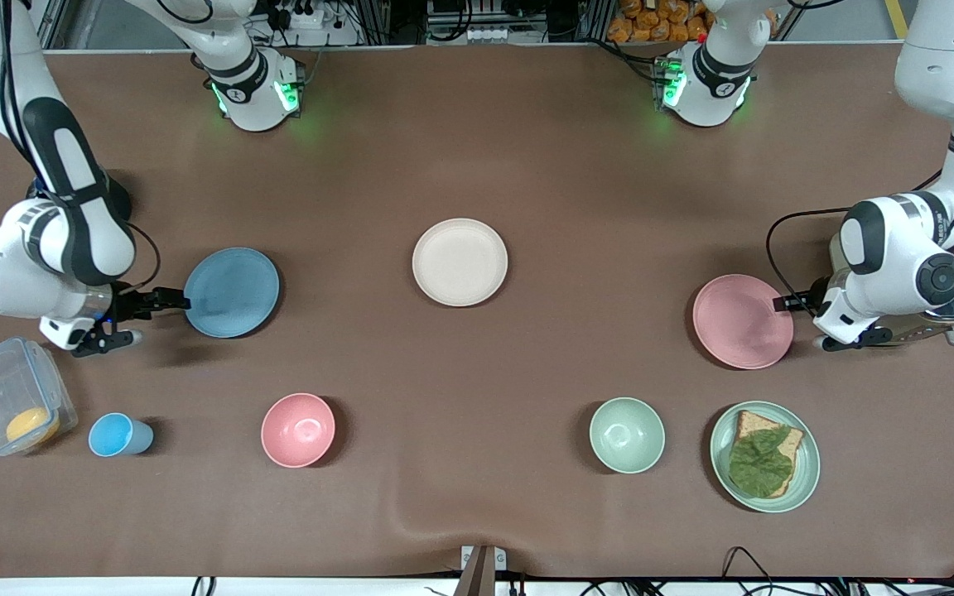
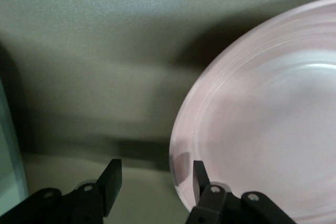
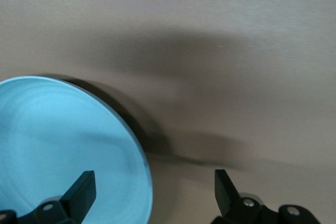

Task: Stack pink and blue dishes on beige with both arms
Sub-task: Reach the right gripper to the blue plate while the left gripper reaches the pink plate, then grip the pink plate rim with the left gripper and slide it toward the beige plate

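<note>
Flanking round matte beige plate (image 1: 460,261): spread claws

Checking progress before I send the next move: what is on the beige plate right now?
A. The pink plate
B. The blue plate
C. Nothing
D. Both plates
C: the beige plate lies bare mid-table, while the blue plate sits at the right gripper and the pink plate at the left gripper, both open.

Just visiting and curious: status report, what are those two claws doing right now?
Left claw open at pale pink flat plate's rim. Right claw open at light blue flat plate's rim. Round cream-beige plate bare mid-table, nothing in the way.
</note>
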Robot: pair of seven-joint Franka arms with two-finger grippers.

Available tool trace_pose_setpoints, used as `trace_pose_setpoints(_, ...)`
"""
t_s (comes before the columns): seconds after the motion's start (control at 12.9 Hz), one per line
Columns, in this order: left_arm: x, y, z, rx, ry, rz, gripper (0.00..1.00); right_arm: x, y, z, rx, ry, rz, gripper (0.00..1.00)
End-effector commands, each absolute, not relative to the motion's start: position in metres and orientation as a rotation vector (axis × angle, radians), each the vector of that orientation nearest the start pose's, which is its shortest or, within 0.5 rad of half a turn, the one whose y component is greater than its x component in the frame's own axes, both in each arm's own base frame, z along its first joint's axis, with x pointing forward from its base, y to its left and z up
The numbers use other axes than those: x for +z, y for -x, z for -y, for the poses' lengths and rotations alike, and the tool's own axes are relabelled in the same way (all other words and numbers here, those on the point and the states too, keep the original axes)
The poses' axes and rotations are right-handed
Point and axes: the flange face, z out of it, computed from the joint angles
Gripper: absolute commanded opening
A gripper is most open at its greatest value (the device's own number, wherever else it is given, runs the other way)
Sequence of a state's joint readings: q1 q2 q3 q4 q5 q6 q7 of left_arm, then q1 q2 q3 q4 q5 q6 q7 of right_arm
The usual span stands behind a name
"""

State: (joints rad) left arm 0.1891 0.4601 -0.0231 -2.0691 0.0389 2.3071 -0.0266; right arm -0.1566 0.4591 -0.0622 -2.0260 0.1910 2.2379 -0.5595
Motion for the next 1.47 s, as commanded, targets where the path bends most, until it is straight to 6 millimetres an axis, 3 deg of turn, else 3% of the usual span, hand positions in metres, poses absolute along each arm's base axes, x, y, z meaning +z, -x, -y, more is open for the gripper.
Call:
trace_pose_setpoints(0.0, 0.189, -0.562, -0.091, 0.329, 3.139, 0.258, 0.38, 0.199, -0.569, 0.109, 0.243, 2.907, 0.352, 1.0)
trace_pose_setpoints(0.08, 0.189, -0.562, -0.091, 0.329, 3.139, 0.258, 0.28, 0.192, -0.568, 0.109, 0.253, 2.899, 0.376, 1.0)
trace_pose_setpoints(0.15, 0.19, -0.563, -0.09, 0.327, 3.14, 0.256, 0.07, 0.186, -0.568, 0.109, 0.254, 2.9, 0.384, 1.0)
trace_pose_setpoints(0.23, 0.191, -0.564, -0.088, 0.324, 3.142, 0.253, 0.0, 0.186, -0.57, 0.103, 0.25, 2.902, 0.399, 1.0)
trace_pose_setpoints(0.46, 0.198, -0.566, -0.082, 0.312, 3.159, 0.255, 0.0, 0.179, -0.57, 0.102, 0.255, 2.884, 0.473, 1.0)
trace_pose_setpoints(0.54, 0.21, -0.566, -0.076, 0.314, 3.166, 0.246, 0.0, 0.177, -0.569, 0.103, 0.261, 2.874, 0.498, 0.83)
trace_pose_setpoints(0.7, 0.251, -0.565, -0.037, 0.421, 3.213, 0.2, 0.0, 0.171, -0.567, 0.103, 0.279, 2.861, 0.521, 0.56)
trace_pose_setpoints(0.85, 0.3, -0.568, 0.021, 0.542, 3.272, 0.129, 0.0, 0.169, -0.565, 0.103, 0.31, 2.842, 0.524, 0.25)
trace_pose_setpoints(1.01, 0.334, -0.574, 0.078, 0.614, 3.301, 0.105, 0.0, 0.17, -0.568, 0.103, 0.361, 2.811, 0.52, 0.03)
trace_pose_setpoints(1.16, 0.346, -0.57, 0.146, 0.624, 3.312, 0.166, 0.0, 0.173, -0.57, 0.105, 0.398, 2.786, 0.519, 0.0)
trace_pose_setpoints(1.39, 0.333, -0.551, 0.265, 0.56, 3.308, 0.288, 0.0, 0.179, -0.574, 0.103, 0.414, 2.771, 0.529, 0.0)
